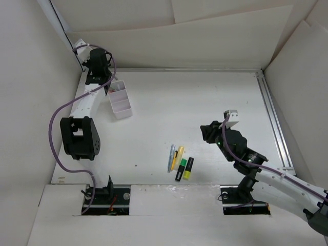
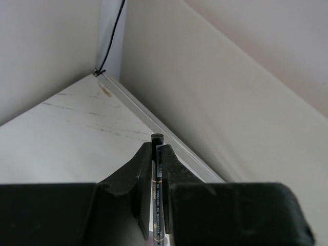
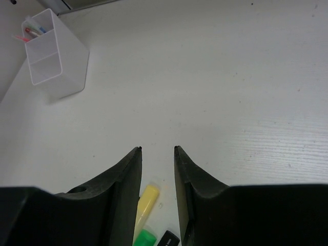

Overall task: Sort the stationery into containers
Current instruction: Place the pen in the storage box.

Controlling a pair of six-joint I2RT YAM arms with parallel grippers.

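My left gripper [image 1: 101,76] is at the far left, beside the far end of the white box [image 1: 121,102]. In the left wrist view it [image 2: 157,149] is shut on a thin dark pen [image 2: 156,171] whose black end sticks out past the fingertips. My right gripper [image 1: 209,132] is open and empty, jaws parted [image 3: 157,149], hovering right of the loose stationery. On the table lie a grey-blue pen [image 1: 171,158], a yellow pen [image 1: 179,154], a green highlighter [image 1: 180,169] and a yellow highlighter [image 1: 188,168]. The yellow pen [image 3: 146,202] and green highlighter [image 3: 145,238] show between my right fingers.
The box [image 3: 54,54] holds several pens [image 3: 32,31] in its far compartment; the near one looks empty. White walls enclose the table, with a metal rail [image 1: 274,120] along the right side and a black cable [image 2: 110,36] in the far left corner.
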